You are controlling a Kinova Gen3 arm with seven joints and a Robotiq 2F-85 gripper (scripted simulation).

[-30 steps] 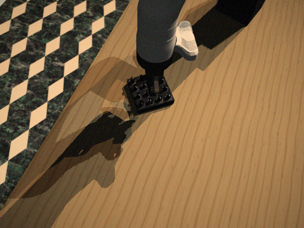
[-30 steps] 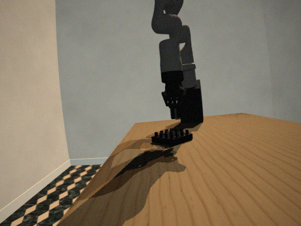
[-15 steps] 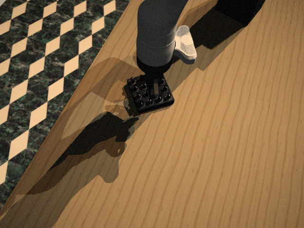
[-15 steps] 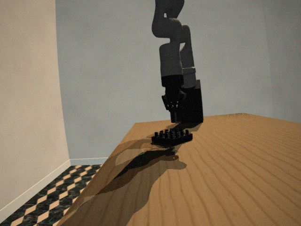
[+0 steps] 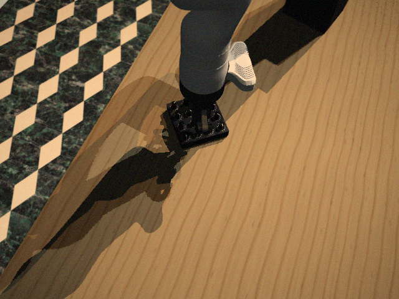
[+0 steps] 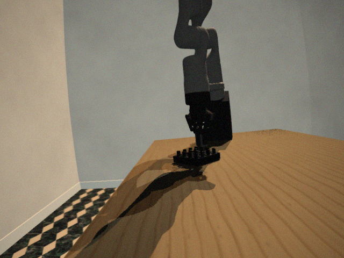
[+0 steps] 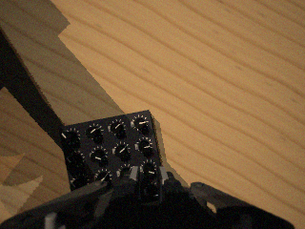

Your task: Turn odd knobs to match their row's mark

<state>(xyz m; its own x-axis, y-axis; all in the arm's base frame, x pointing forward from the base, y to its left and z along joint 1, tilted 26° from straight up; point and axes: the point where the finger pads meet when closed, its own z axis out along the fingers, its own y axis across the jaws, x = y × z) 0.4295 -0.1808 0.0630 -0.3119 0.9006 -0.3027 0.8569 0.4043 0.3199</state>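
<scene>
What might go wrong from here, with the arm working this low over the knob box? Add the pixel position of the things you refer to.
The end effector [image 6: 200, 144] [image 7: 148, 176] is down among closely spaced knobs on the knob box [image 5: 205, 136] [image 6: 191, 159] [image 7: 109, 141], so a fingertip could brush a neighbour and turn it off its mark. The box rests on the table [image 5: 306, 193] [image 6: 264, 194] [image 7: 229, 86] with no clamp in sight, so a sideways push might slide it. Shadow darkens one edge of the box in the close view, where a white line could be misread.
</scene>
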